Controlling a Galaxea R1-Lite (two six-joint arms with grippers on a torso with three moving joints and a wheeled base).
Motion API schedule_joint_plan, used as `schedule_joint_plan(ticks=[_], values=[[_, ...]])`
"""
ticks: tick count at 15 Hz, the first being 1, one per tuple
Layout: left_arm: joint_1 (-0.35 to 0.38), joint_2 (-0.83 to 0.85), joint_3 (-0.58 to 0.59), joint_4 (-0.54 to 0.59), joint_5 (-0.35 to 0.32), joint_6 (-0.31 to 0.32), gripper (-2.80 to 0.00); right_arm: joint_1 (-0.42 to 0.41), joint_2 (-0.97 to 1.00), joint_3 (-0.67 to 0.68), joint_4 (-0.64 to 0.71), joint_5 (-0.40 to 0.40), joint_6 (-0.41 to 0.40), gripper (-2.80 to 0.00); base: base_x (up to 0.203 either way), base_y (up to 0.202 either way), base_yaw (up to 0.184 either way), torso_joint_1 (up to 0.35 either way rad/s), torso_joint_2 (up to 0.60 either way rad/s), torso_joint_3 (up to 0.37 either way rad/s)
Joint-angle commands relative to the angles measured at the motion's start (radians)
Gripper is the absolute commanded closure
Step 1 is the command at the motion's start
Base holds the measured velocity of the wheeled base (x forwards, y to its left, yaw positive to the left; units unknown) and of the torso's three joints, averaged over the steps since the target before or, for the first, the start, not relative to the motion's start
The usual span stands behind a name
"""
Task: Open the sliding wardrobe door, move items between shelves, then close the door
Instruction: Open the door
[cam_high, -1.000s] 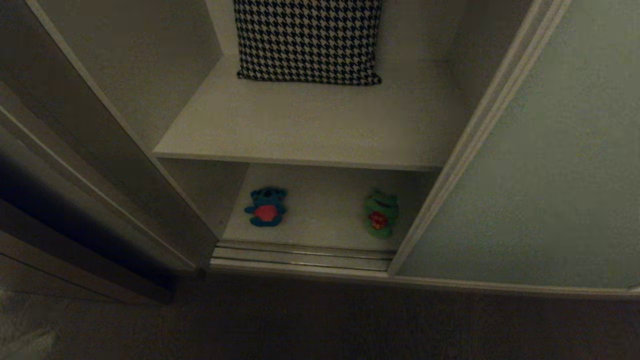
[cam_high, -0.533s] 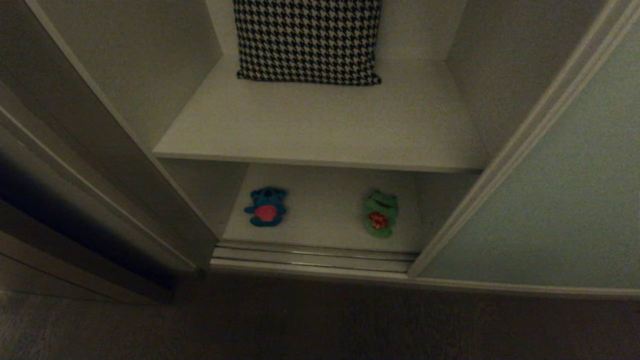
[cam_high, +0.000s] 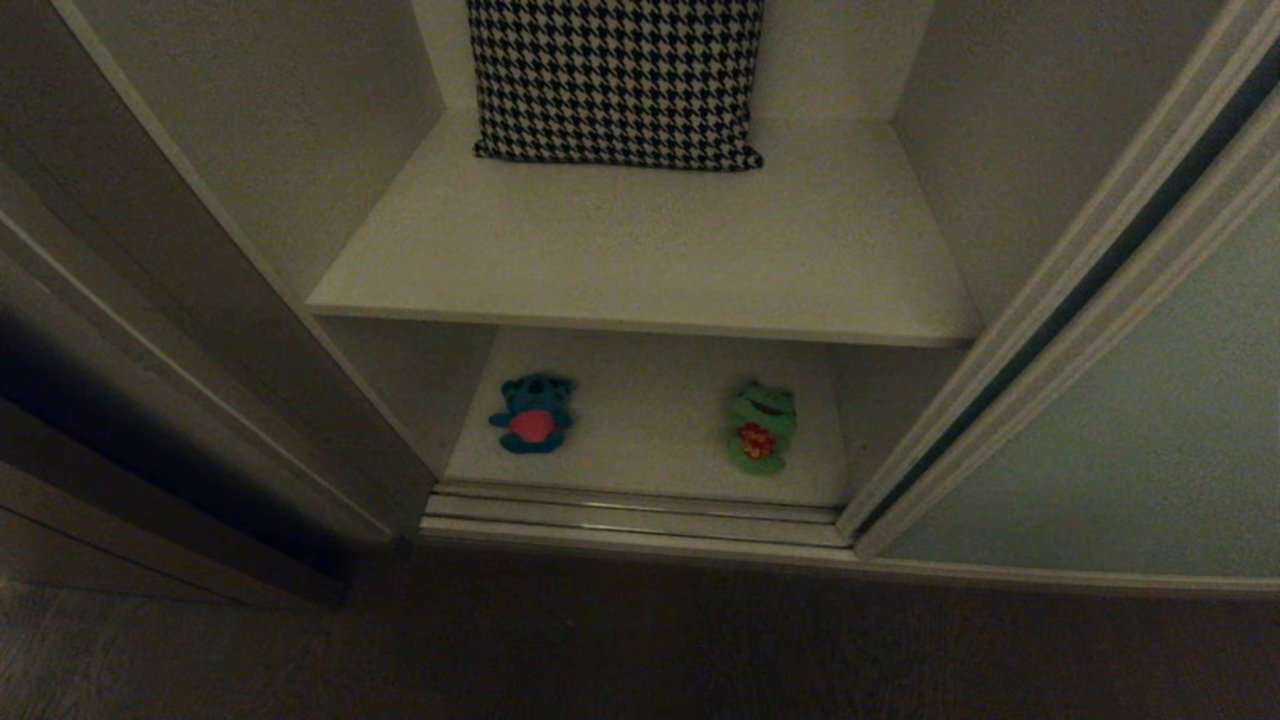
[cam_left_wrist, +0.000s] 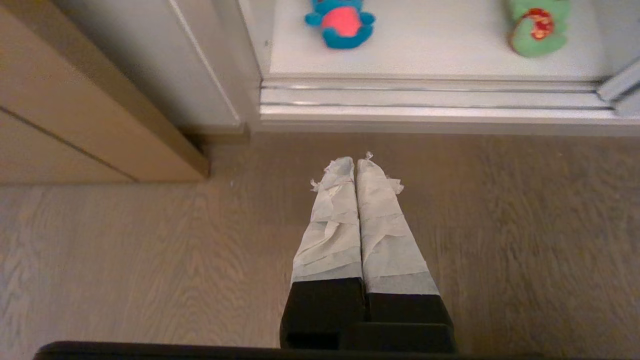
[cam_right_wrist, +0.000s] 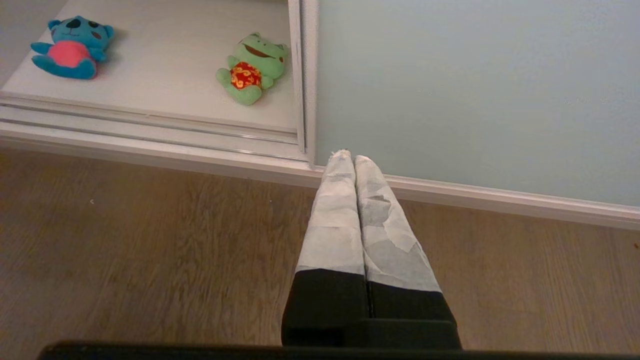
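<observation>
Head view showed the door (cam_high: 1150, 430) slid right, both toys (cam_high: 533, 413) lying on the lower shelf (cam_high: 650, 440); the left tool (cam_left_wrist: 355, 159), pinched shut and empty above the floor (cam_left_wrist: 150, 260), should open wide before reaching the blue one.

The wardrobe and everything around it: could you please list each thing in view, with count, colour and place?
sliding wardrobe door: one, pale grey-green, slid open to the right
shelves: two, white, one above the other
houndstooth pillow: one, black and white, at the back of the upper shelf
blue plush toy: one, blue with red belly, lower shelf, left
green frog plush: one, green with red patch, lower shelf, right
floor: brown wood, before the wardrobe
left gripper: one, white-wrapped fingers, shut, over the floor
right gripper: one, white-wrapped fingers, shut, at the door's foot
</observation>
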Motion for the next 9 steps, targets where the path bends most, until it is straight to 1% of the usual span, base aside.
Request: schedule_joint_plan(ticks=[1, 2, 3, 4, 6, 8, 9], values=[[0.091, 0.055, -0.001, -0.012, -0.046, 0.001, 0.00, 0.000, -0.001, 0.002, -0.001, -0.001, 0.000, 0.00, 0.000, 0.000, 0.000, 0.000, 0.00, 0.000], [0.174, 0.030, -0.001, -0.005, -0.131, 0.005, 0.00, 0.000, -0.001, 0.002, -0.002, -0.001, 0.000, 0.00, 0.000, 0.000, 0.000, 0.000, 0.00, 0.000], [0.237, 0.000, -0.002, 0.014, -0.189, 0.005, 0.00, 0.000, -0.001, 0.002, -0.002, 0.000, 0.000, 0.00, 0.000, 0.000, 0.000, 0.000, 0.00, 0.000], [0.258, -0.040, -0.005, 0.040, -0.203, 0.006, 0.00, 0.000, -0.001, 0.002, -0.001, 0.000, 0.000, 0.00, 0.000, 0.000, 0.000, 0.000, 0.00, 0.000], [0.208, -0.150, -0.014, 0.088, -0.220, 0.039, 0.00, 0.000, -0.001, 0.002, -0.002, 0.000, 0.000, 0.00, 0.000, 0.000, 0.000, 0.000, 0.00, 0.000], [0.188, -0.282, -0.030, 0.145, -0.236, 0.065, 0.00, 0.000, -0.001, 0.002, -0.002, 0.000, 0.000, 0.00, 0.000, 0.000, 0.000, 0.000, 0.00, 0.000], [0.183, -0.316, -0.038, 0.173, -0.242, 0.074, 0.00, 0.000, -0.001, 0.002, -0.002, 0.000, 0.000, 0.00, 0.000, 0.000, 0.000, 0.000, 0.00, 0.000]])
